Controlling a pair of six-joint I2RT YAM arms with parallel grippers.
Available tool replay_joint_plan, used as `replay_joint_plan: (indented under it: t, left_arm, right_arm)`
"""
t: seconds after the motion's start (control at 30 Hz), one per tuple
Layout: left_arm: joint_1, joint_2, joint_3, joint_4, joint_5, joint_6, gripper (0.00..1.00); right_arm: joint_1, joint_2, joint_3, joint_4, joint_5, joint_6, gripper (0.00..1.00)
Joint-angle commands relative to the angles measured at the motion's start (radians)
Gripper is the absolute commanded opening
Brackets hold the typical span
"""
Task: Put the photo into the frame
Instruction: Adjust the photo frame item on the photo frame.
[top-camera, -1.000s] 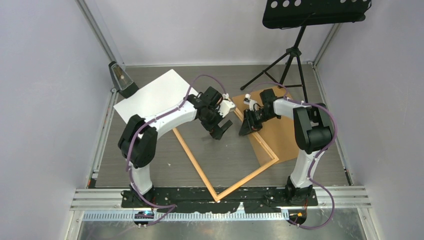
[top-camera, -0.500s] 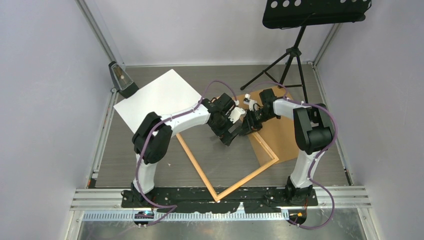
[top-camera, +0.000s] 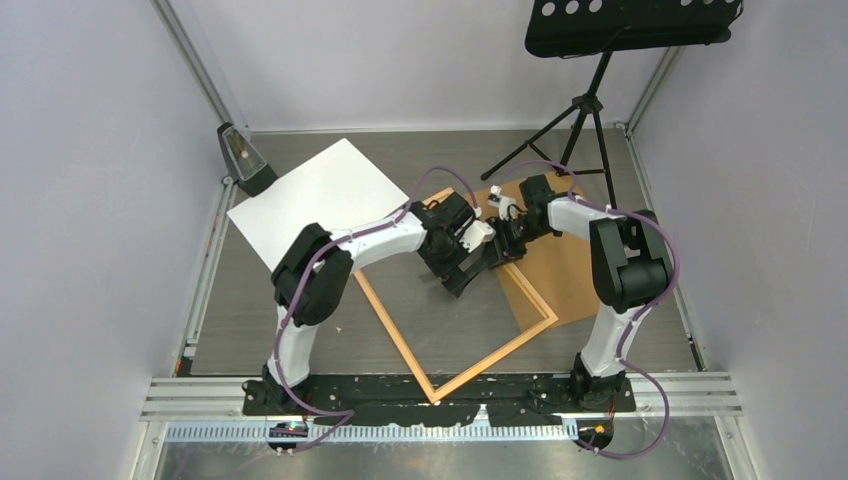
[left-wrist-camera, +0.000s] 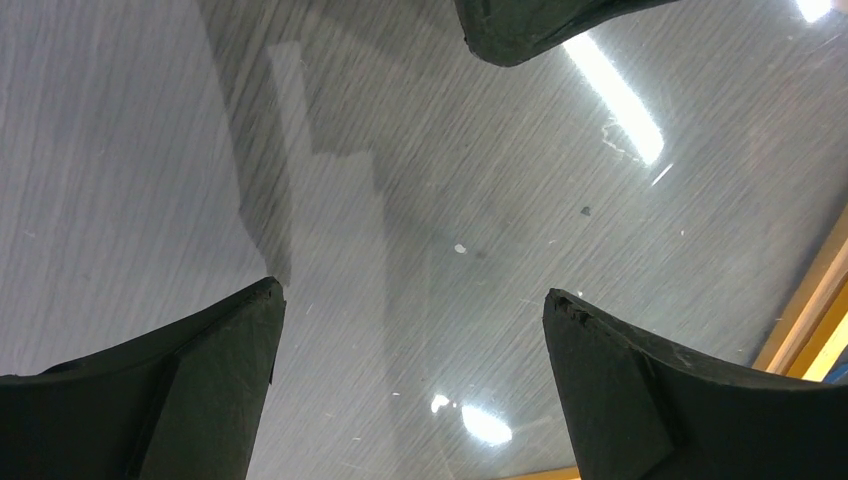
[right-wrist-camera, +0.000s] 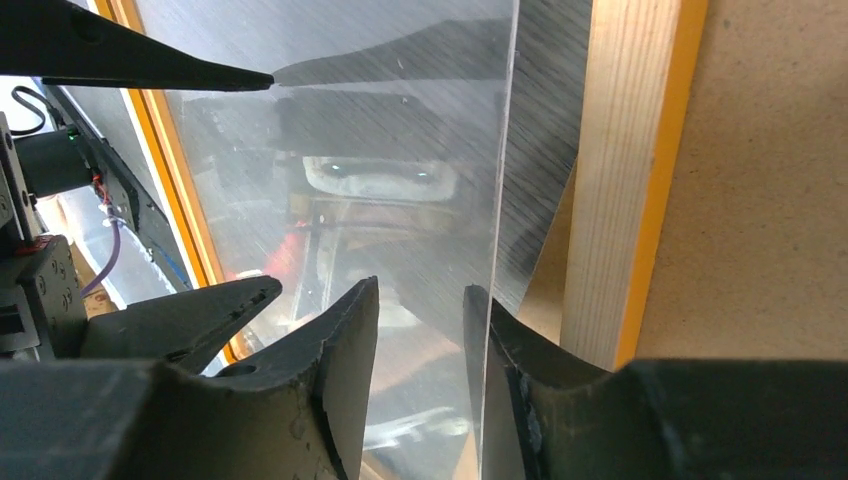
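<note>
Frame (top-camera: 392, 333) of orange wood lies flat mid-table, its right side over the brown backing board (top-camera: 570, 270). Photo (top-camera: 310, 200) lies white side up at far left, outside it. Left gripper (left-wrist-camera: 410, 300) hangs spread wide above the clear sheet (left-wrist-camera: 420, 200); right gripper (right-wrist-camera: 420, 295) fingers stand slightly apart around its edge.

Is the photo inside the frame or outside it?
Outside: the photo lies flat, white side up, to the left of the frame.
</note>
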Motion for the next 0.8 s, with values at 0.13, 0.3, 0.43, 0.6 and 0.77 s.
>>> replay_joint_plan:
  t: [0.13, 0.3, 0.43, 0.6, 0.77]
  left_arm:
    - [-0.030, 0.024, 0.019, -0.005, 0.001, -0.011, 0.99]
    - [-0.037, 0.029, 0.009, -0.003, 0.002, -0.009, 0.99]
    - [-0.039, 0.029, 0.002, 0.001, -0.004, -0.005, 0.99]
    - [-0.041, 0.032, -0.003, 0.003, -0.008, -0.001, 0.99]
    - [-0.041, 0.033, -0.012, 0.008, -0.015, 0.000, 0.99]
  right_arm:
    - [0.007, -0.081, 0.012, -0.021, 0.030, -0.034, 0.46]
    - [0.006, -0.100, 0.012, -0.037, 0.056, -0.048, 0.49]
    - [0.006, -0.136, 0.016, -0.054, 0.094, -0.062, 0.52]
    - [0.006, -0.185, 0.033, -0.085, 0.139, -0.089, 0.54]
    - [0.004, -0.230, 0.043, -0.108, 0.200, -0.109, 0.55]
